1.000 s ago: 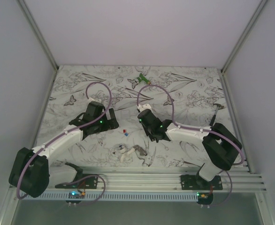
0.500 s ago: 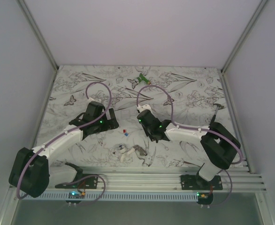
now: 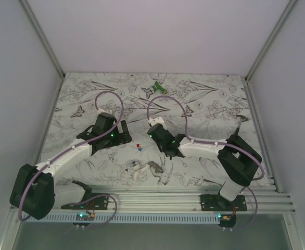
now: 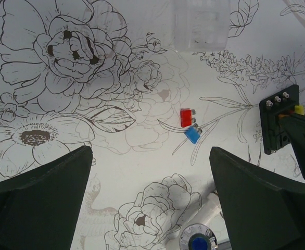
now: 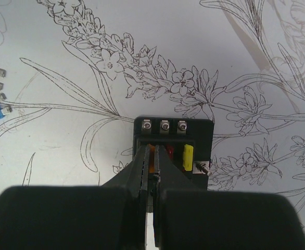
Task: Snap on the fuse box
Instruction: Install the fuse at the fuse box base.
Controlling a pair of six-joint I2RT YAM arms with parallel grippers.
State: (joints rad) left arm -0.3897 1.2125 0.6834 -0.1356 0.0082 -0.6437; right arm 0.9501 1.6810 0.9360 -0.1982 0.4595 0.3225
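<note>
On the table (image 3: 210, 104), the fuse box (image 5: 173, 127) at the tip of my right pincer (image 5: 148, 156), two loose fuses (image 4: 186, 117) to its left, my left pincer (image 4: 150, 153) beyond them, parts clump (image 3: 142, 169) nearer me.

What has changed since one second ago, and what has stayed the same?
The right arm swung slightly to the left in the top view; its elbow sank toward the base. The right gripper kept its jaws shut at the fuse box. Nothing was taken or released. The left arm, the red fuse, the blue fuse and the green object stayed put.
</note>
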